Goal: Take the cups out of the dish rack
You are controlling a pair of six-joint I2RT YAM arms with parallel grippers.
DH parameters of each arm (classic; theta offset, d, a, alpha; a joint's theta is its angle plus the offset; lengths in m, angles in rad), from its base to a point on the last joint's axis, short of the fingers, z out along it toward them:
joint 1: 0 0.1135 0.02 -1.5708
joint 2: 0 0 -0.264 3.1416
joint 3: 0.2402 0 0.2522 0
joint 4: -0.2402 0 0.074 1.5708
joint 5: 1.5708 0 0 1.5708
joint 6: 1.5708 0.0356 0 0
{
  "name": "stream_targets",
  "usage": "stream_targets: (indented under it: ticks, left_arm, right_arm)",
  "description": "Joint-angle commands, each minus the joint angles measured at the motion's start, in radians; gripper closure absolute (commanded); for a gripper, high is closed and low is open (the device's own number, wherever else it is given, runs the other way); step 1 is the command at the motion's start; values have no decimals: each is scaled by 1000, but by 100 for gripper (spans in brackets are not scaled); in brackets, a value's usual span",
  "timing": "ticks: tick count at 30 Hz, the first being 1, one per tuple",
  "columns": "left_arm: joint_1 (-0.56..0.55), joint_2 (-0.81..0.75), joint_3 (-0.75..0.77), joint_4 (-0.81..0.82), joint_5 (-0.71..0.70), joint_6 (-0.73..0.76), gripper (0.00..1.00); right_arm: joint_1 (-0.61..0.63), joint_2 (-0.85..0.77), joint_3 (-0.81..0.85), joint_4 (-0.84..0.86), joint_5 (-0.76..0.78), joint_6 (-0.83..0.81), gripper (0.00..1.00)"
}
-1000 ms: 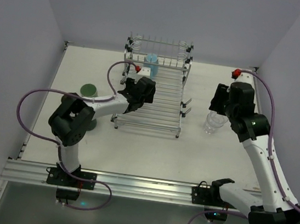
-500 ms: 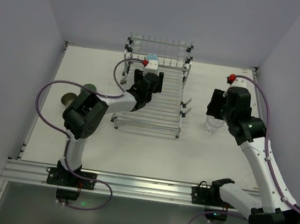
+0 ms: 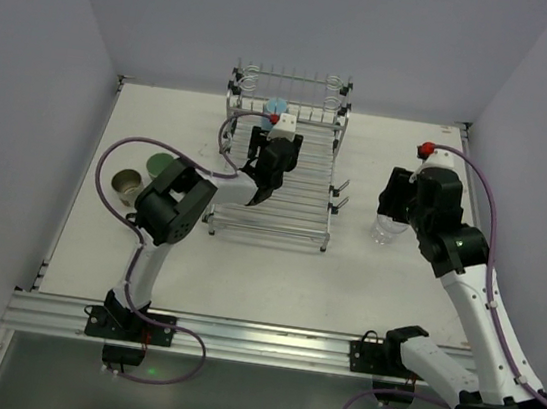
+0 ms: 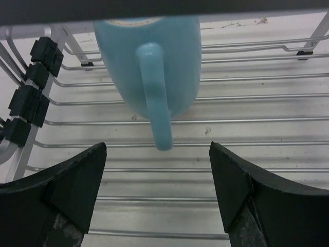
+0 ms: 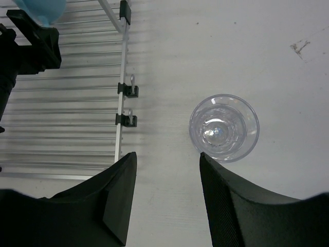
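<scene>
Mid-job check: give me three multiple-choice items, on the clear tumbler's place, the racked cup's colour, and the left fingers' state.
1. The clear tumbler stands: A) on the table, right of the dish rack; B) in the rack; C) held aloft.
2. The cup in the rack is: A) beige; B) light blue; C) red.
3. The left fingers are: A) shut on the cup; B) open, gripping nothing; C) out of view.
Answers: 1A, it sits on bare table beside the rack; 2B, the left wrist view shows blue; 3B, a wide gap separates them.
</scene>
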Motion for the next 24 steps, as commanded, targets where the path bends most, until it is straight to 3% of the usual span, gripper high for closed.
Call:
stream_targets:
  ticks: [1, 12, 18, 21, 24]
  left_arm:
    - [24, 10, 9, 154, -36, 62, 16]
    - [78, 39, -6, 221, 29, 34, 21]
    - [81, 64, 27, 206, 44, 24, 30]
    - [83, 64, 35, 189, 38, 7, 44]
    - [81, 62, 32, 179, 43, -7, 47]
  right_arm:
    - [-5, -22, -8, 44, -2, -21, 45]
    - [-5, -29, -17, 47, -3, -22, 45]
    - [-5, -38, -23, 47, 0, -22, 45]
    - [-5, -32, -23, 47, 0, -22, 45]
    - [-5, -28, -23, 52, 1, -22, 45]
